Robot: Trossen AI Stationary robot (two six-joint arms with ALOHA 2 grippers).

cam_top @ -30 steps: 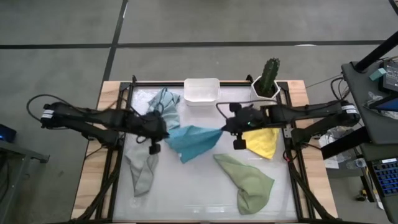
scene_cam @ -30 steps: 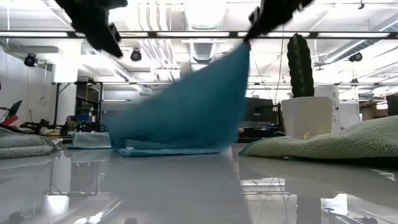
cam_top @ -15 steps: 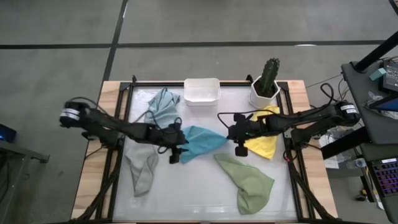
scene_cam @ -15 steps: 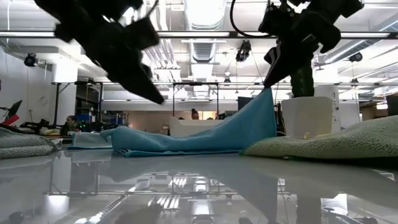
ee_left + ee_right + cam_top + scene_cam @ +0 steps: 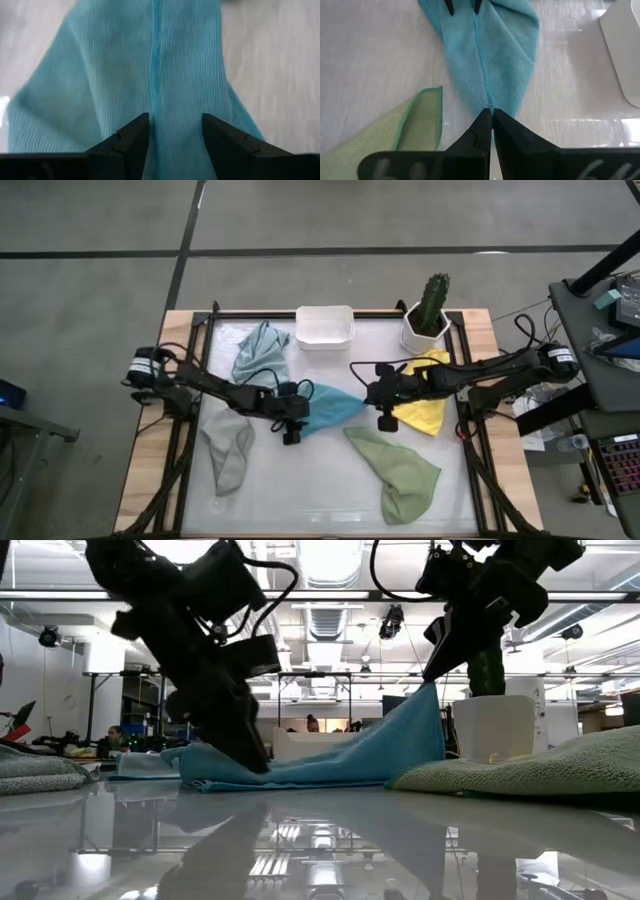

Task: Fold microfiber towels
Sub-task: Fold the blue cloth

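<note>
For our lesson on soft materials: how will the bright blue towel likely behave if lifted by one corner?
The bright blue towel is probably floppy: it sags from the right end effector down to the table. It likely weighs little, since one pinched corner holds up its raised end.

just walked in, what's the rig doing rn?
Both arms are working the bright blue towel mid-table. The right end effector is shut on one corner, holding it lifted. The left end effector is open, low over the towel's other end. The grey, sage green, yellow and pale blue-grey towels lie crumpled around them.
</note>
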